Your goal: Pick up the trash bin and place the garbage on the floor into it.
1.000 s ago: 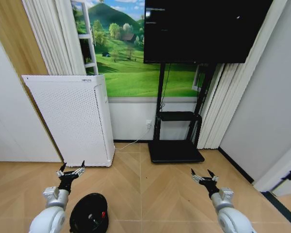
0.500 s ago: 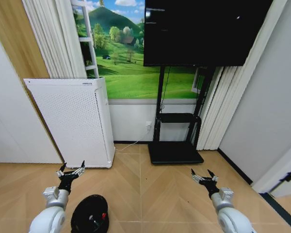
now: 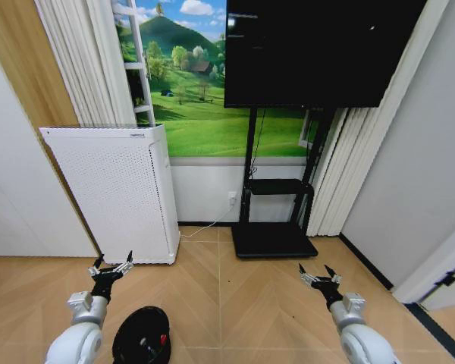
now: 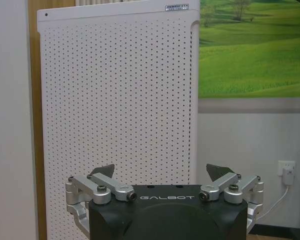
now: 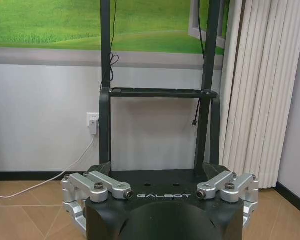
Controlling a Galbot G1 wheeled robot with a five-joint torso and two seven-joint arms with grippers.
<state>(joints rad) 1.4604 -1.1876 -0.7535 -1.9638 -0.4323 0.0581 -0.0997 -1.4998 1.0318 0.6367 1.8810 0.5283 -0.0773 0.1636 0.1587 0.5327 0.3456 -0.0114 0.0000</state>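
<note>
Two grippers up, both empty. Left gripper spread wide, fingers apart, touching nothing, held above floor just ahead of trash bin. Right gripper likewise spread wide, holding nothing, well apart at right side. One trash bin: black, round, upright on floor at near edge of head view, beside left arm. Inside it, small items, one with red tip; too small to tell what. One white perforated air purifier against wall behind left gripper. One black TV stand ahead of right gripper.
</note>
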